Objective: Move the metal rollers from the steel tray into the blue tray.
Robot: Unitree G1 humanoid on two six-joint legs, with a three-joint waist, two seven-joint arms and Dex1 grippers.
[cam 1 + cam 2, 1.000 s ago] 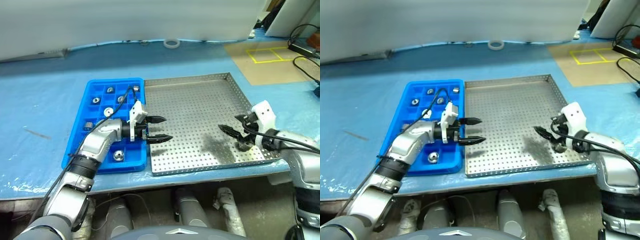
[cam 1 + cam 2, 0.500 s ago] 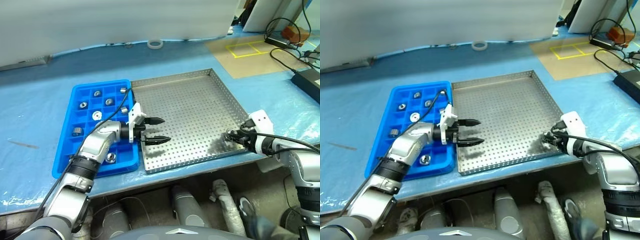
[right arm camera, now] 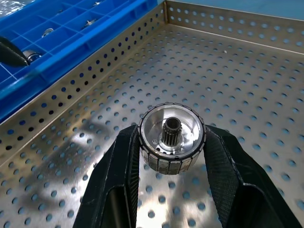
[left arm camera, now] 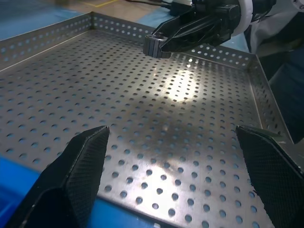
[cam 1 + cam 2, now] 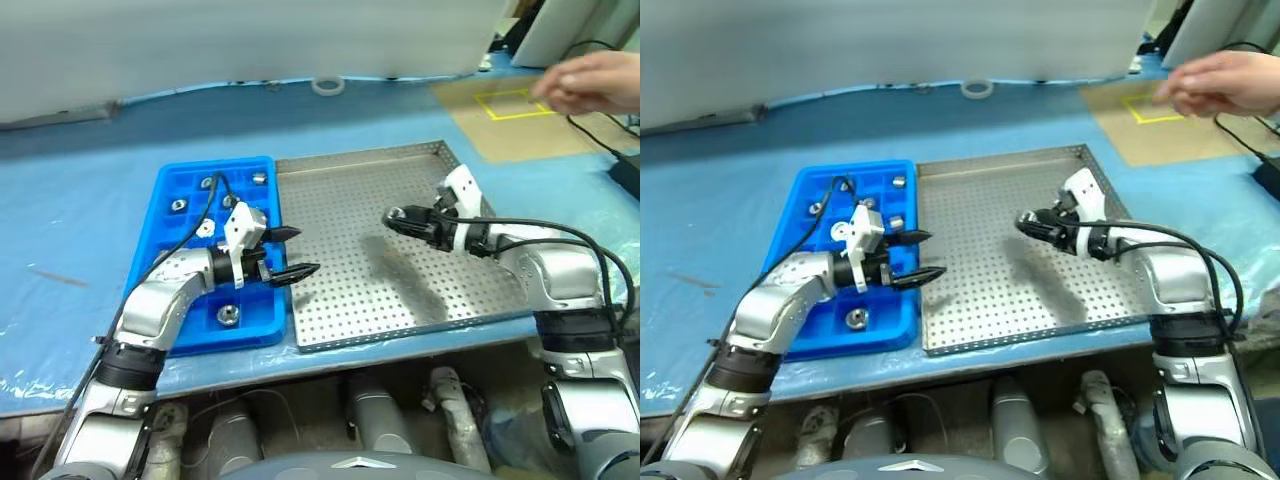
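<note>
My right gripper (image 5: 394,215) is shut on a metal roller (image 3: 171,137), a short silvery cylinder with a ribbed rim and a centre hole. It holds the roller above the middle of the steel tray (image 5: 400,295), pointing toward the blue tray (image 5: 165,185). The same roller (image 4: 154,45) hangs over the perforated floor in the left wrist view. My left gripper (image 5: 290,252) is open with nothing between its fingers, level over the blue tray's right rim. Several rollers lie in the blue tray's compartments, one (image 5: 228,316) near the front.
A white tape ring (image 5: 324,86) lies at the table's back edge. A person's hand (image 5: 590,80) hovers at the upper right over a brown board (image 5: 520,135) marked with a yellow square. A cable (image 5: 625,175) lies at the far right.
My right gripper shut on a roller at the steel tray's near right corner, lifted it and carried it left to mid-tray. The left gripper shifted only slightly toward the blue tray. A person's hand appeared.
</note>
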